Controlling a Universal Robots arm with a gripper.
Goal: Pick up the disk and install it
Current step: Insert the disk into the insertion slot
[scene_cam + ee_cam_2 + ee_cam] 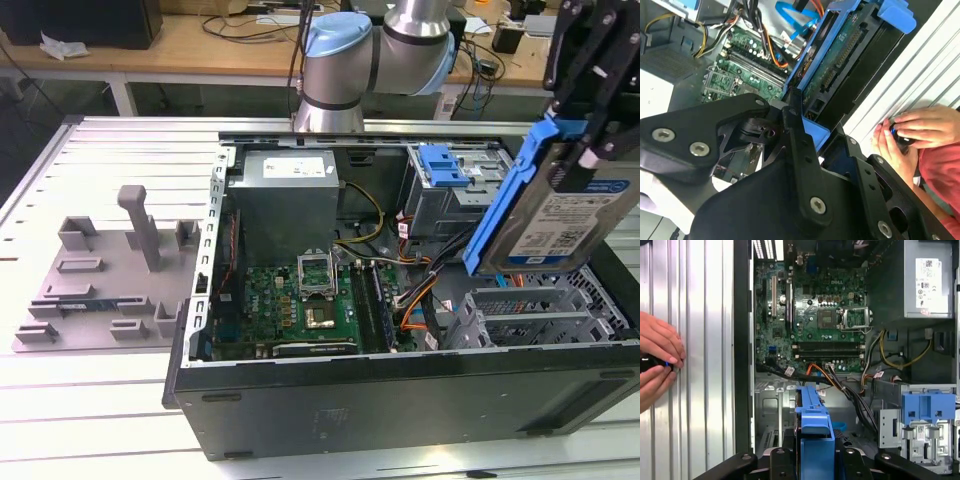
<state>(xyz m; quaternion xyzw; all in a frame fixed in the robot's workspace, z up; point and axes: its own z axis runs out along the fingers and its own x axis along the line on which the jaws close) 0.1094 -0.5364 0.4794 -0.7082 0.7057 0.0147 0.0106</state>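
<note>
Pincer [815, 462]: my black fingers pinch the disk [560, 215] by its blue frame, one finger on each side.
Disk position: held above the open computer case [400, 395], over the case's drive-bay end, standing on edge and tilted, its label showing in the exterior view.
Disk contact: I cannot tell whether its lower edge touches the case.
Motherboard [290, 300]: green, on the case floor.
Power-supply box [285, 195]: inside the case, just beside the motherboard.
Blue clip [445, 165]: on the grey drive cage [440, 210] inside the case, near the disk.
Person's hands [660, 342]: outside the case, over the ribbed table [120, 150], holding a small dark object [647, 362].
</note>
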